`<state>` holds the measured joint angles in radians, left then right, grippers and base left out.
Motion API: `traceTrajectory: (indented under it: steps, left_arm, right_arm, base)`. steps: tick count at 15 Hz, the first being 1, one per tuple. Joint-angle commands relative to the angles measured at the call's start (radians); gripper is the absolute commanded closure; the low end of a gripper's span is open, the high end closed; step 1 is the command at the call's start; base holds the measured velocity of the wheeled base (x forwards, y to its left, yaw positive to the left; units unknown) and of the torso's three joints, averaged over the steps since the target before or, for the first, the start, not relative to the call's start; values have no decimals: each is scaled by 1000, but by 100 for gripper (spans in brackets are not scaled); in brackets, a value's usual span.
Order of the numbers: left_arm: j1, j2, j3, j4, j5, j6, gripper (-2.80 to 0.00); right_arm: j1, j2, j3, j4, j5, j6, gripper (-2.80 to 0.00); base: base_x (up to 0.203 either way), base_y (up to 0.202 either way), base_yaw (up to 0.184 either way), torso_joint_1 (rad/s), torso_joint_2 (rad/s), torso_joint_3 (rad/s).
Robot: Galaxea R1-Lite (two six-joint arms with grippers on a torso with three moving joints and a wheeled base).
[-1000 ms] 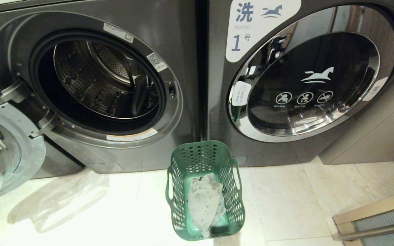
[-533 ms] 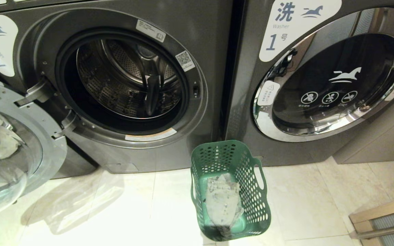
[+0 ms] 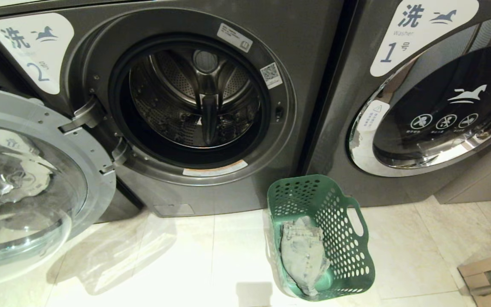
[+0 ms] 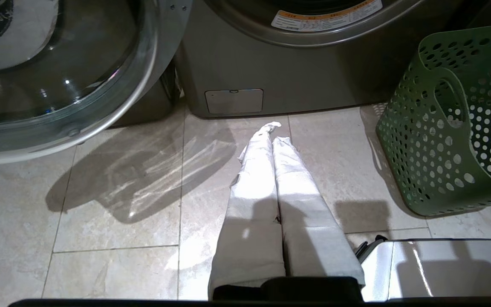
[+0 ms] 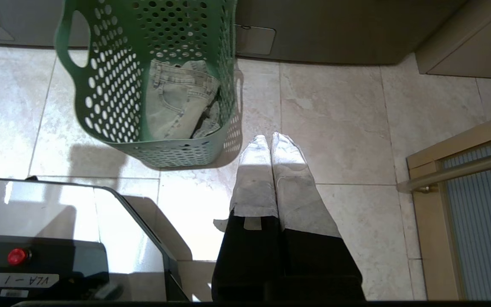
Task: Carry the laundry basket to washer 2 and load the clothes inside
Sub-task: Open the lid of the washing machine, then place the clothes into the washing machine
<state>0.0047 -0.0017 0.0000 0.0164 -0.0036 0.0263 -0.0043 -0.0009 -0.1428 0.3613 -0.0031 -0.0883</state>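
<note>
The laundry basket (image 3: 350,249), green and perforated, stands on the floor in front of the gap between the two washers. The clothes (image 3: 303,251), pale denim, lie inside it. Washer 2 (image 3: 309,64) fills the middle of the head view, its label (image 3: 36,51) at the upper left. Its round door (image 3: 28,187) is swung open to the left and the steel drum (image 3: 198,102) shows. Neither arm is in the head view. My left gripper (image 4: 273,132) hangs shut and empty over the tiles left of the basket (image 4: 454,140). My right gripper (image 5: 270,138) is shut and empty, just right of the basket (image 5: 113,94) with the denim (image 5: 177,102).
Washer 1 (image 3: 356,55) stands on the right with its door closed. The open glass door juts out over the floor at the left. A wooden frame with ribbed glass (image 5: 475,204) borders the right side. My own base (image 5: 36,213) sits low on the near side of the basket.
The whole picture has shifted to the right, so the camera has turned or driven left: washer 2's label and open door are now fully in view. The basket keeps its place by the washers.
</note>
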Motion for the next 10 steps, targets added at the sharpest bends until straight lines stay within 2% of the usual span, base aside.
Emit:
traceTrajectory:
  steps: [1,3,10]
  left_arm:
    - [1,0,2,0,-1,3,0]
    - [0,0,2,0,-1,7,0]
    - [1,0,2,0,-4,13,0]
  right_arm:
    - [1,1,0,2,1,-1,0]
    - [1,1,0,2,2,-1,0]
    - [0,1,0,2,2,0,0]
  base:
    - [0,169,0,1,1,8]
    - [0,94,-3,-1,2,5]
    - [0,0,0,0,0,0]
